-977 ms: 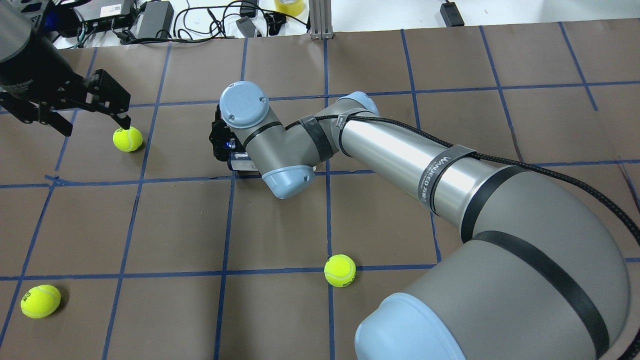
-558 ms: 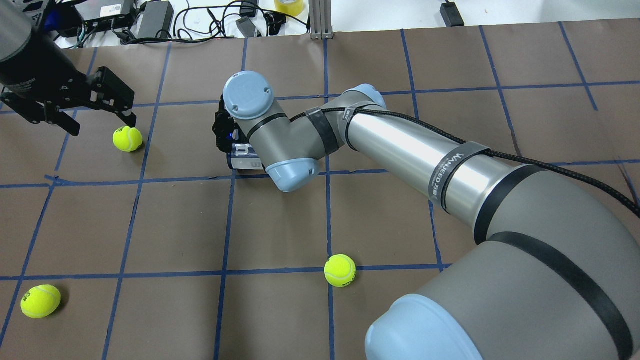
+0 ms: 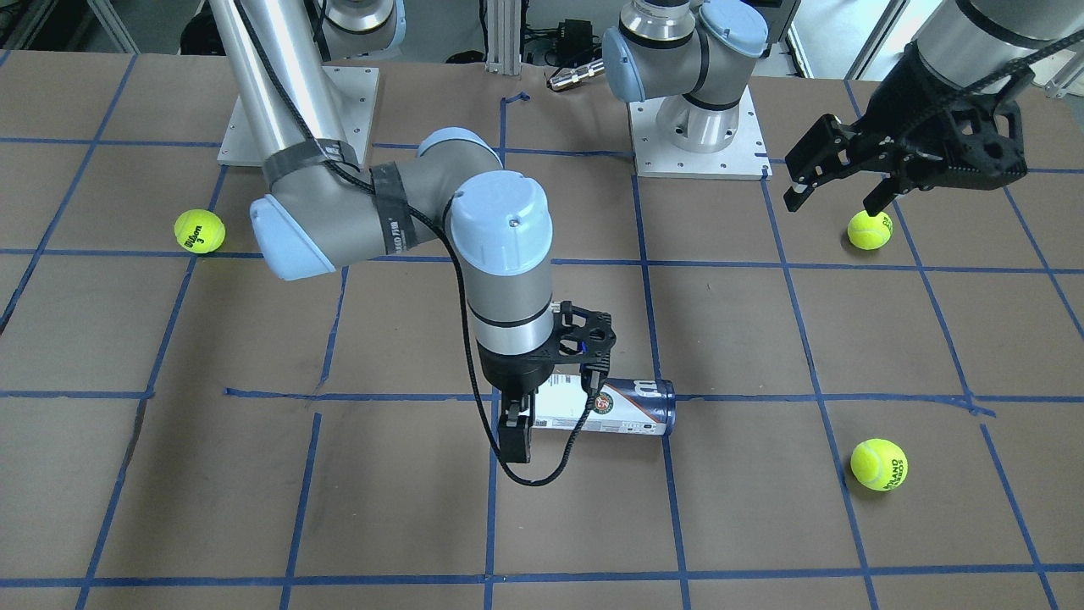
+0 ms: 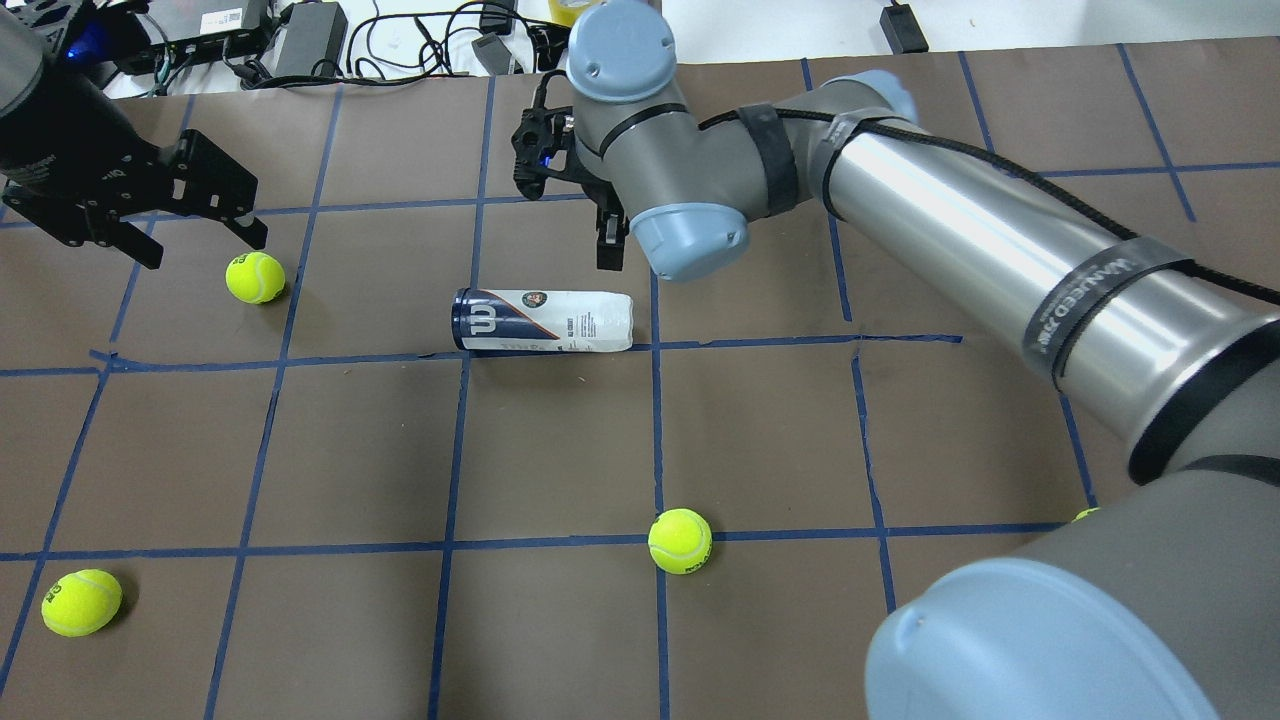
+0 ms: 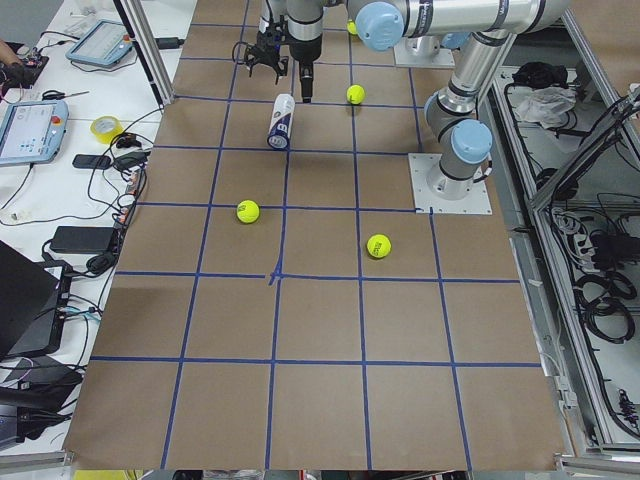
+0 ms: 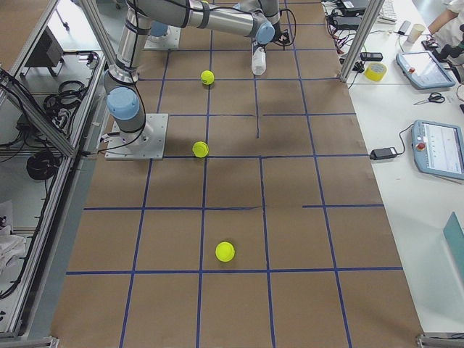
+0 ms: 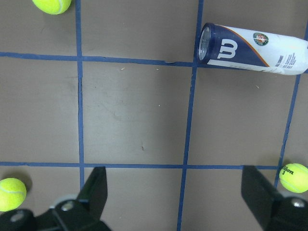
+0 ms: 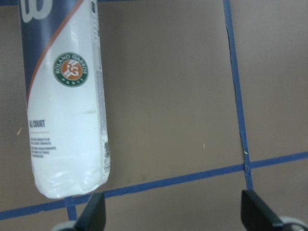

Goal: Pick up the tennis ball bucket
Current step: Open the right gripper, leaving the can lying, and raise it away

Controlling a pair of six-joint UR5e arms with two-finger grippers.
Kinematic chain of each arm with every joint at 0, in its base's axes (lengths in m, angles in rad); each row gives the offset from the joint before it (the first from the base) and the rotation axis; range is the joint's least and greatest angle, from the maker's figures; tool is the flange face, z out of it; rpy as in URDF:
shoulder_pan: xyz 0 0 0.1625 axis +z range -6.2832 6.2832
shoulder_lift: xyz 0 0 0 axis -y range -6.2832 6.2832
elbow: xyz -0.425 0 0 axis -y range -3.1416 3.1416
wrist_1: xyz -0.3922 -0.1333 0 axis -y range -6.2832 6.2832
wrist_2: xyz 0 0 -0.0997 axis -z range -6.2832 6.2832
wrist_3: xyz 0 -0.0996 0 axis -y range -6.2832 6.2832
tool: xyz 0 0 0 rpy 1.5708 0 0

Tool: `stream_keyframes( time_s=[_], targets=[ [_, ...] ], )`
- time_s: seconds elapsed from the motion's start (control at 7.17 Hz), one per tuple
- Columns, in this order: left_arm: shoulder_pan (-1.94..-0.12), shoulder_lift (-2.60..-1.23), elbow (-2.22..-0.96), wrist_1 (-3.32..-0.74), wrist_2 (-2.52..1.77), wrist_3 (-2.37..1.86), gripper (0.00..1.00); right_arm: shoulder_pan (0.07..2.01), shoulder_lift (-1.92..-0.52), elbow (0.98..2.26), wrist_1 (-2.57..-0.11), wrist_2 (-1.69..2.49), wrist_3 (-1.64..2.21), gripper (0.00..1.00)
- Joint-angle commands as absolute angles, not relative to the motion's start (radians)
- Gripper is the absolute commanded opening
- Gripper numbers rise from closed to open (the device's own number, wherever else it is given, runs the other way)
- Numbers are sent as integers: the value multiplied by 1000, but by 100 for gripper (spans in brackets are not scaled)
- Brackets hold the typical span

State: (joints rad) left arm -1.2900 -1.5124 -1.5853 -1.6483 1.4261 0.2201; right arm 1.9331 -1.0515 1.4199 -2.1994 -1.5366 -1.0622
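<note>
The tennis ball bucket [image 4: 543, 320] lies on its side on the brown table, navy "W" end toward my left arm and white end toward the middle. It also shows in the front view [image 3: 616, 407], the left wrist view [image 7: 252, 48] and the right wrist view [image 8: 67, 110]. My right gripper [image 4: 563, 215] is open and empty, raised above the table just beyond the can's white end [image 3: 555, 411]. In its wrist view the can lies left of the finger gap [image 8: 175, 216]. My left gripper [image 4: 200, 245] is open and empty, hovering high above bare table.
Tennis balls lie at the front middle [image 4: 680, 541], the front left [image 4: 81, 602] and near the right arm's base [image 3: 200, 231]. Cables and power bricks [image 4: 300, 40] sit past the table's far edge. Blue tape lines grid the table.
My right gripper, earlier down at the can, has risen and drawn back toward the far side, uncovering the can, which lies where it was. My left gripper has stayed almost still.
</note>
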Motion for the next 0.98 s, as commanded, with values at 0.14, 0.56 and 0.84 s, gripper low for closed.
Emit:
stream_keyframes(
  time_s=[0.14, 0.56, 0.84],
  targets=[
    [-1272, -1571, -1664, -1550, 1289, 275, 100, 1768, -1224, 1420, -1984, -1441, -1058, 100],
    [-1272, -1633, -1720, -1476, 1191, 310, 100, 1596, -1363, 1422, -1753, -1410, -921, 100],
    [-1272, -1715, -1721, -1441, 1089, 328, 100, 1572, -1414, 1420, -1662, -1455, -737, 100]
  ],
)
